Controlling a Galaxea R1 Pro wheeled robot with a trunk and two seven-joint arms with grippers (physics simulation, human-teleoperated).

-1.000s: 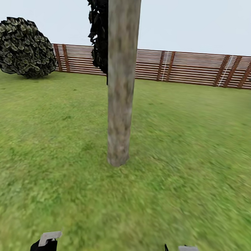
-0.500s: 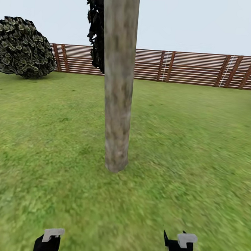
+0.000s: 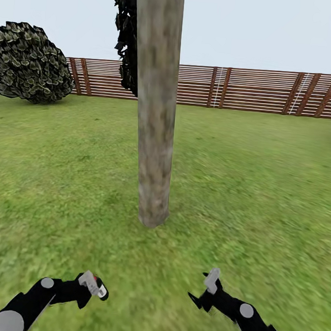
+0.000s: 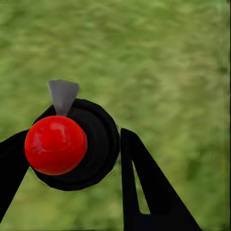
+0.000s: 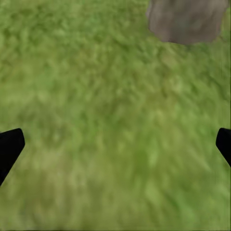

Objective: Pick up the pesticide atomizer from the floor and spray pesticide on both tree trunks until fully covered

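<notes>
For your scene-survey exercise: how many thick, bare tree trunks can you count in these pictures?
1. The tree trunk stands upright on the grass lawn straight ahead of the robot, between the two arms; its base also appears in the right wrist view. A second tree may lie outside the pictures.

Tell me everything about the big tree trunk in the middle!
The tree trunk is a thick, straight, upright column, pale grey-beige mottled with brown, smooth and without branches. Its foot stands in the grass and its top runs out of the head view. Dark foliage shows behind it, and the slatted fence farther back. Nothing touches it. Its base also shows in the right wrist view.
</notes>
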